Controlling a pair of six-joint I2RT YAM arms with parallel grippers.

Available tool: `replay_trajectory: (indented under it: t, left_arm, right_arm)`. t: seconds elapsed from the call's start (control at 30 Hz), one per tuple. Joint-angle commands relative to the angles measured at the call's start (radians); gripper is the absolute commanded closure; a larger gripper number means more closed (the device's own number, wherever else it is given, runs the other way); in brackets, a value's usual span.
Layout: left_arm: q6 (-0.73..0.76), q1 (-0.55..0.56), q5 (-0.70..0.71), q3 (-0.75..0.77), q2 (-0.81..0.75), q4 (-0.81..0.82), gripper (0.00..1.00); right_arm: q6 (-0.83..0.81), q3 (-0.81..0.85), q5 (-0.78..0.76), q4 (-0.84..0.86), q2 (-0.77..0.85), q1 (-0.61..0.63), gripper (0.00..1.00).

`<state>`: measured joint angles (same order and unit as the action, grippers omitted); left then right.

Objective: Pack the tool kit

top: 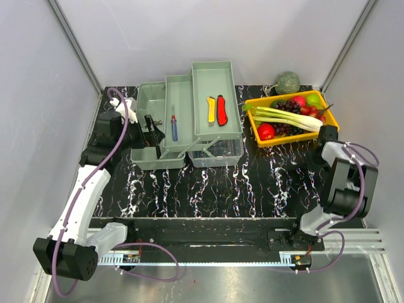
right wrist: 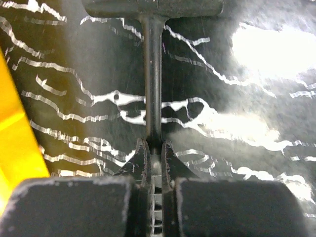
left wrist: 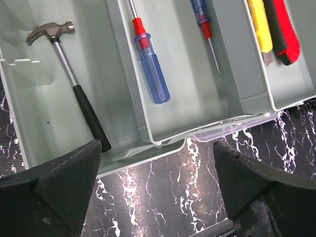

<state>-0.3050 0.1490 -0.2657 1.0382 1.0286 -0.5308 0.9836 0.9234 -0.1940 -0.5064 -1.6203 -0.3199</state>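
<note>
The pale grey-green toolbox [top: 205, 82] stands open at the back middle with its tiered trays folded out and the clear lid [top: 218, 151] in front. A yellow knife [top: 211, 108] and a red knife [top: 222, 109] lie in the upper tray, and a blue screwdriver [top: 174, 128] in the middle tray. In the left wrist view I see the hammer [left wrist: 79, 98] in the bottom compartment, the blue screwdriver [left wrist: 150, 69], a smaller screwdriver [left wrist: 205, 24], and both knives [left wrist: 259, 24]. My left gripper [top: 150, 129] [left wrist: 157, 148] is open and empty over the box's near left edge. My right gripper [top: 327, 134] [right wrist: 154, 143] is shut and points down at the table.
An orange-yellow tray [top: 297, 137] of fruit and vegetables stands at the back right, just beside my right gripper; its edge shows in the right wrist view [right wrist: 12, 138]. A green round vegetable [top: 288, 82] lies behind it. The black marbled tabletop [top: 240, 189] is glossy and my right gripper holds a black T-shaped tool over it.
</note>
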Motion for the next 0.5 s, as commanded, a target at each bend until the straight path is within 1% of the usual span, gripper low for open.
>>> replay_trajectory:
  t: [0.0, 0.07, 0.1, 0.17, 0.3, 0.4, 0.47]
  left_arm:
    - [0.021, -0.005, -0.084, 0.039, -0.045, 0.018, 0.01]
    - [0.018, -0.003, -0.139, 0.034, -0.068, 0.017, 0.01]
    - [0.015, -0.003, -0.177, 0.031, -0.081, 0.017, 0.01]
    - [0.01, 0.0, -0.251, 0.02, -0.104, 0.018, 0.01]
    - [-0.009, 0.015, -0.351, 0.0, -0.163, 0.017, 0.01]
    - [-0.052, 0.058, -0.4, 0.0, -0.208, 0.041, 0.01]
    - [-0.11, 0.108, -0.409, 0.002, -0.229, 0.087, 0.01]
  right_arm:
    - [-0.029, -0.056, 0.066, -0.02, 0.242, -0.001, 1.0]
    - [-0.03, -0.096, 0.105, -0.038, 0.424, -0.001, 1.0]
    - [-0.022, -0.113, 0.123, -0.052, 0.472, -0.001, 1.0]
    - [-0.025, -0.129, 0.157, -0.099, 0.641, -0.001, 1.0]
    - [-0.048, -0.106, 0.281, -0.199, 0.831, -0.001, 1.0]
    - [-0.054, -0.083, 0.43, -0.199, 0.944, -0.001, 1.0]
    - [-0.054, -0.061, 0.534, -0.182, 0.98, -0.001, 1.0]
